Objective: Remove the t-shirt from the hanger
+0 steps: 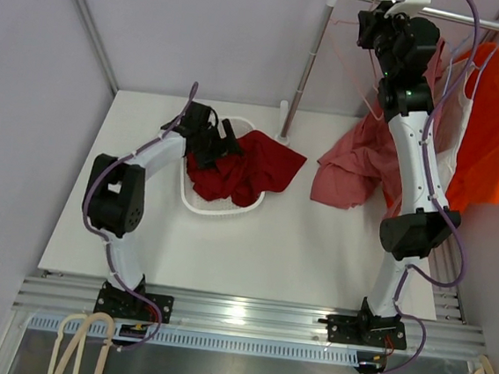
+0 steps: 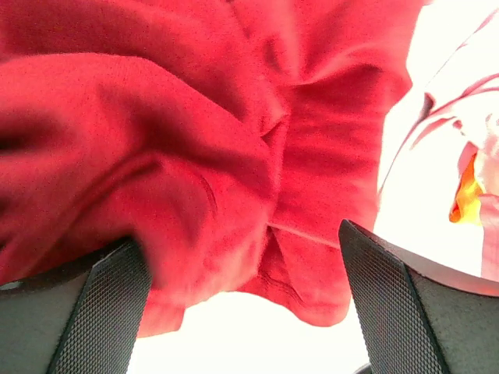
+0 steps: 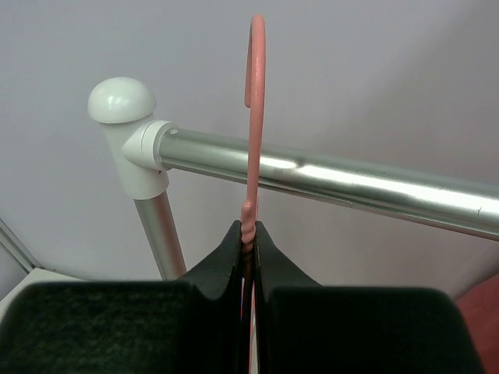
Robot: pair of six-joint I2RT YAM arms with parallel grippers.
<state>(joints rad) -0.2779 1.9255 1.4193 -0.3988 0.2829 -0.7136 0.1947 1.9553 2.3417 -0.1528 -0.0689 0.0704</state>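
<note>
1. Left hand (image 1: 230,139): it is standing released, with both ribbed fingers (image 2: 101,312) spread wide and gripping nothing. It is hovering just over the red t-shirt (image 1: 251,169), and in the left wrist view crumpled red cloth is filling the space beyond the fingertips.

2. Red t-shirt: it is lying off any hanger in a bunched heap. Part of it is sitting inside the white basket (image 1: 196,204), and the rest is spilling over the basket's far right rim onto the bench (image 1: 314,246).

3. Right hand (image 3: 248,230): it is clenching on the twisted neck of the pink hanger (image 3: 254,93), with the two fingers pressing together on it just below the hook. The arm is reaching high at the back right.

4. Pink hanger: it is standing upright, and its hook is rising in front of the metal rail (image 3: 351,183), close to the white end cap (image 3: 121,101) and the upright post (image 3: 160,234). Whether the hook is bearing on the rail cannot be told.

5. Pink garment (image 1: 353,166): it is hanging behind the right arm, with its lower part resting on the bench. What is carrying it is hidden.

6. Orange garment (image 1: 489,130): it is hanging from the rail further right, beside the pink garment.
</note>
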